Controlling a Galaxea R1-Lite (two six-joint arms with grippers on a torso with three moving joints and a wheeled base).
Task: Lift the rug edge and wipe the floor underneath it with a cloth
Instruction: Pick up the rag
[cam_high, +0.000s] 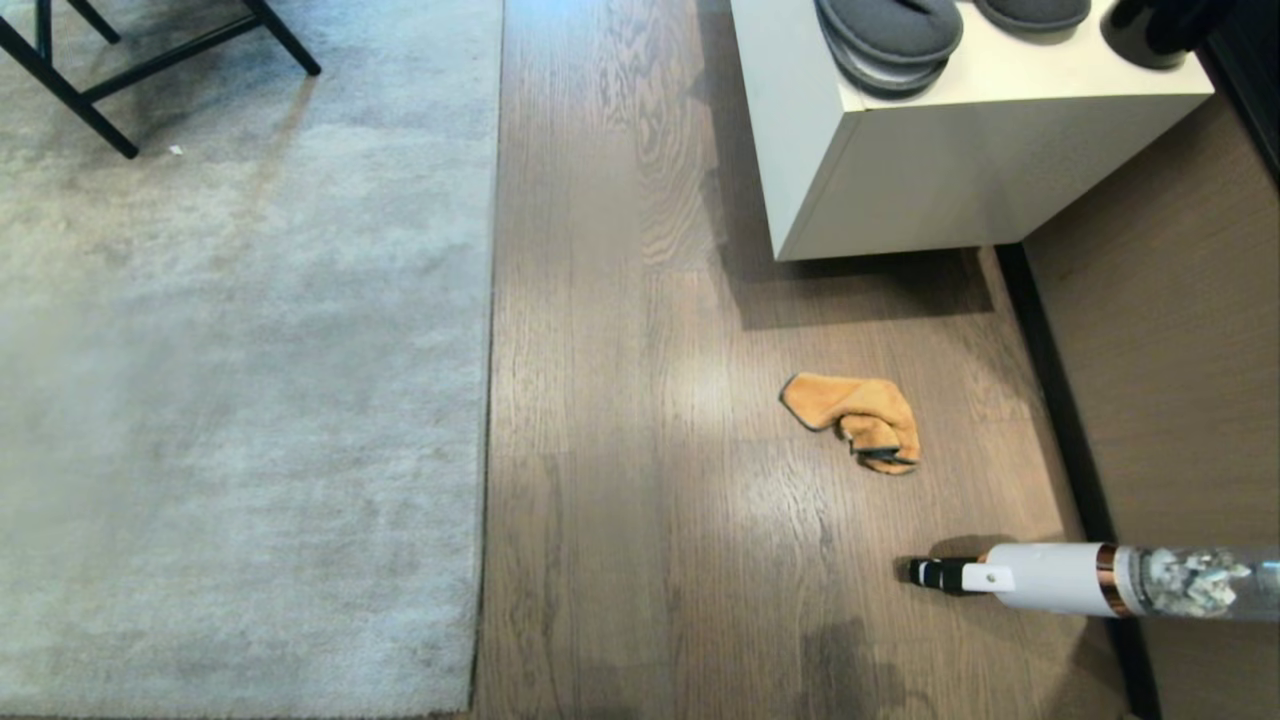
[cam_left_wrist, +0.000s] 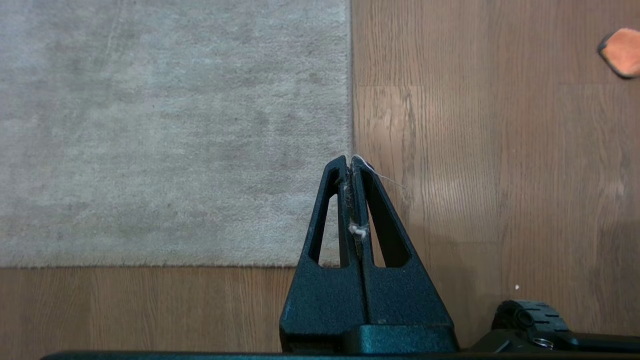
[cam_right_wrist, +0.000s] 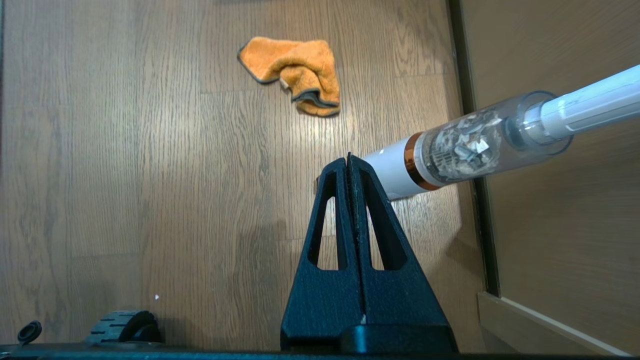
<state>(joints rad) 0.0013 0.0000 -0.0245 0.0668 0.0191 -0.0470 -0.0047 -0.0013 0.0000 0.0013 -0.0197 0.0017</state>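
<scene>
A: Head view first: where is the cloth (cam_high: 853, 418)?

B: Crumpled on the floor (cam_high: 620, 400), well apart from the rug edge (cam_high: 492, 300), which runs straight and lies flat. It sits between a white cabinet (cam_high: 900, 170) bearing grey slippers (cam_high: 890, 35) and a handheld vacuum (cam_high: 1060, 578) standing by the wall.

A: And the pincers?

B: Neither shows in the head view. In its wrist view, the left pincer (cam_left_wrist: 351, 159) has its fingers pressed together on nothing, hanging over the rug's corner, some lint stuck to it. The right pincer (cam_right_wrist: 348, 157) is likewise closed and empty, above bare floor, the vacuum's nose just behind its tips.
</scene>
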